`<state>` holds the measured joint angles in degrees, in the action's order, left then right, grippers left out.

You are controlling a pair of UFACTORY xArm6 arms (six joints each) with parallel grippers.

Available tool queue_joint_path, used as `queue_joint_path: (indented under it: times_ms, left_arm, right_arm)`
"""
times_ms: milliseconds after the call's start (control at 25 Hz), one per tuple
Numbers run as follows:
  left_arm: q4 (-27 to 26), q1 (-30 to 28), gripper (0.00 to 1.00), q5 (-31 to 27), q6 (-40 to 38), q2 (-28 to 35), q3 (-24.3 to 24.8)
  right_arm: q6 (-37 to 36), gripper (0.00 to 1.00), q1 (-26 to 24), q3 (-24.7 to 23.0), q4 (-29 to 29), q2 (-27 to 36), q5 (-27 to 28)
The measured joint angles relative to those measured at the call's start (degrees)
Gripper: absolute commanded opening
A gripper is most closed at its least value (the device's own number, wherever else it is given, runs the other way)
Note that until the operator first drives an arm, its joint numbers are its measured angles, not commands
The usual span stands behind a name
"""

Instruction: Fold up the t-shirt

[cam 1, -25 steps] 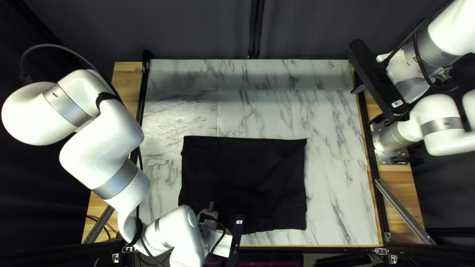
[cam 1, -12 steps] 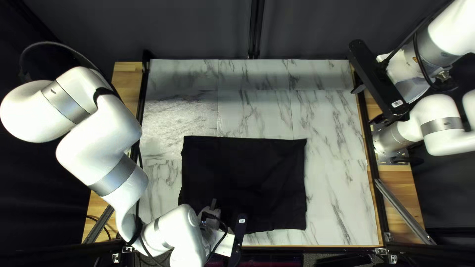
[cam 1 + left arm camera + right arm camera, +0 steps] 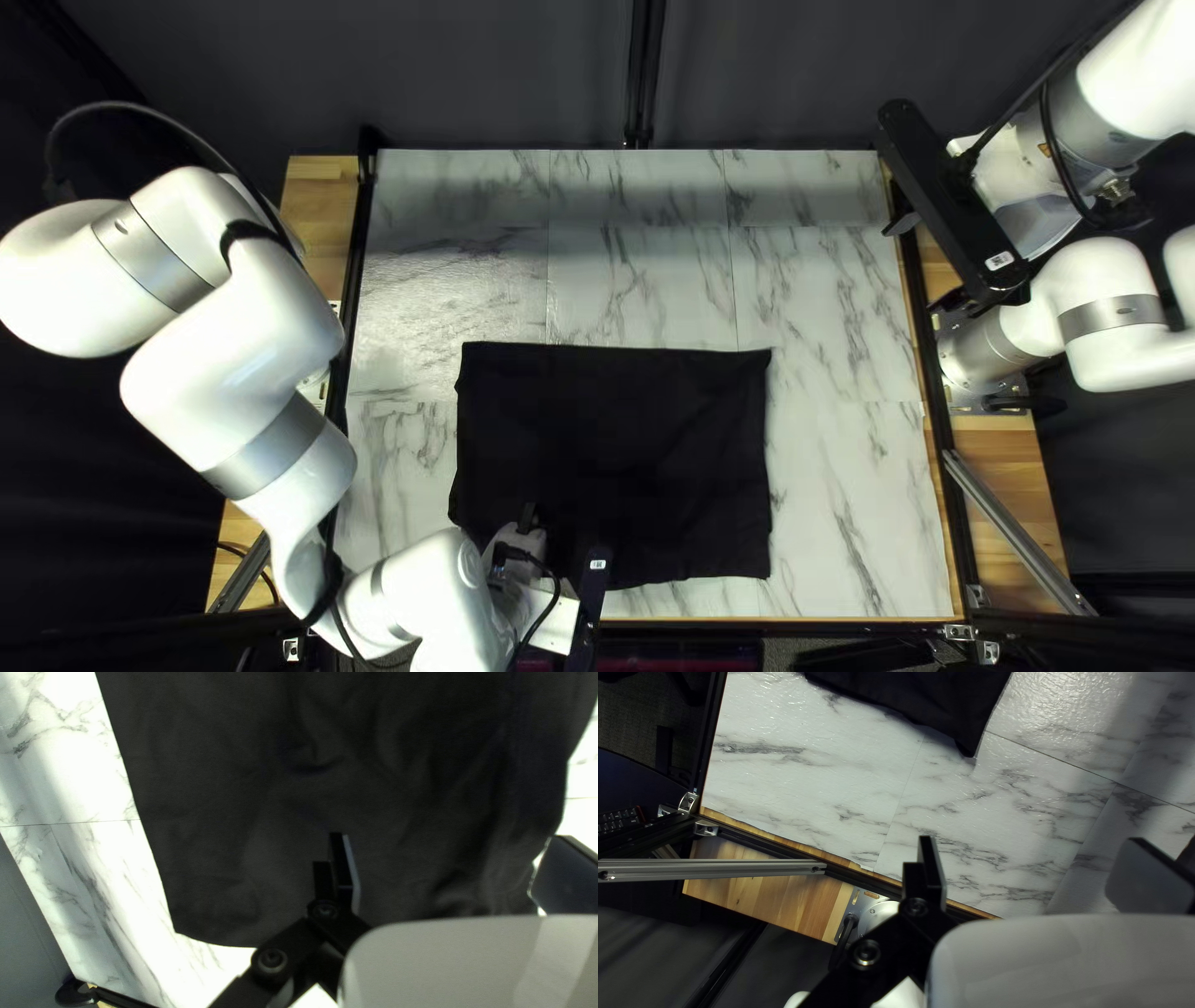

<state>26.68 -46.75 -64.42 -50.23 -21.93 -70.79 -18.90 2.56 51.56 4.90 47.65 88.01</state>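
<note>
The black t-shirt [image 3: 623,448] lies as a flat, roughly rectangular panel near the table's front. My left gripper [image 3: 529,515] is over its near left part in the top left view. From the left wrist, the shirt [image 3: 386,784] spreads ahead of and under my left gripper [image 3: 447,870], whose fingers stand wide apart without pinching cloth. My right gripper [image 3: 927,264] is at the table's right edge, away from the shirt. In the right wrist view, my right gripper [image 3: 1041,870] is open with only tabletop behind the gap; a shirt corner [image 3: 965,722] shows farther ahead.
The marbled tabletop [image 3: 847,324] surrounds most of the shirt. Dark rails [image 3: 936,423] run along the table's sides, with wooden strips [image 3: 1008,498] outside them. A metal bar [image 3: 1015,529] slants beside the right rail. My left forearm crosses the near left corner.
My left arm has shifted toward the left of the top left view, its gripper only slightly. The shirt and my right arm look the same as before.
</note>
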Motion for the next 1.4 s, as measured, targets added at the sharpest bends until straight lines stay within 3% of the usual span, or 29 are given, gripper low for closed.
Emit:
queue_joint_path:
  times_ms: [480,800,1400]
  left_arm:
    - [-0.47,1.49,1.00,3.99,0.61,-4.20,-1.48]
    - [0.15,0.97,1.00,1.66,-1.02,-1.25,1.50]
    - [1.67,0.18,1.00,-1.95,-1.35,0.04,0.57]
  right_arm:
    - [0.00,1.00,0.00,0.00,0.00,0.00,0.00]
    - [0.00,1.00,0.00,0.00,0.00,0.00,0.00]
    - [0.00,1.00,0.00,0.00,0.00,0.00,0.00]
